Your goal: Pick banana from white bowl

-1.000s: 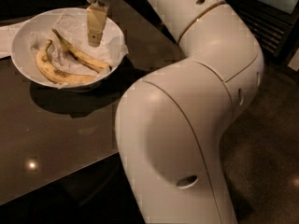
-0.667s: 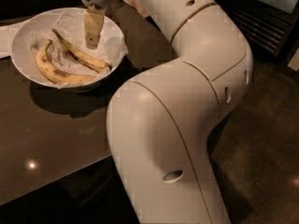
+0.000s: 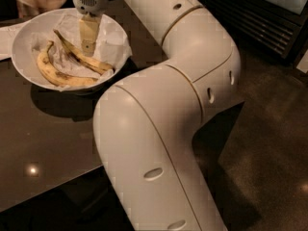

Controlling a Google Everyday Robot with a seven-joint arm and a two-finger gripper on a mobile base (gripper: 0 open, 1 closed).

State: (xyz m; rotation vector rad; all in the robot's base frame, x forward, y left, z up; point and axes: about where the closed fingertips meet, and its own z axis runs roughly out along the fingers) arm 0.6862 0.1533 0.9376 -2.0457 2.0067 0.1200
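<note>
The white bowl (image 3: 21, 42) stands on the dark table at the upper left, lined with crumpled white paper. Two bananas lie in it. The banana (image 3: 84, 59), slim with a long thin dark stem, lies diagonally across the middle. A plumper curved banana (image 3: 57, 74) lies along the near left side. My gripper (image 3: 87, 49) hangs straight down from the wrist over the bowl's middle, its tip just above the slim banana's middle. I cannot tell whether it touches the banana.
My arm's large white elbow (image 3: 159, 143) fills the middle of the view and hangs past the table's (image 3: 43, 153) near edge. A white sheet (image 3: 4, 40) lies left of the bowl. A dark slatted cabinet (image 3: 255, 18) stands at the upper right.
The gripper has moved a little left and lower into the bowl, toward the slim banana. The arm's elbow has swung left. The bananas have not moved.
</note>
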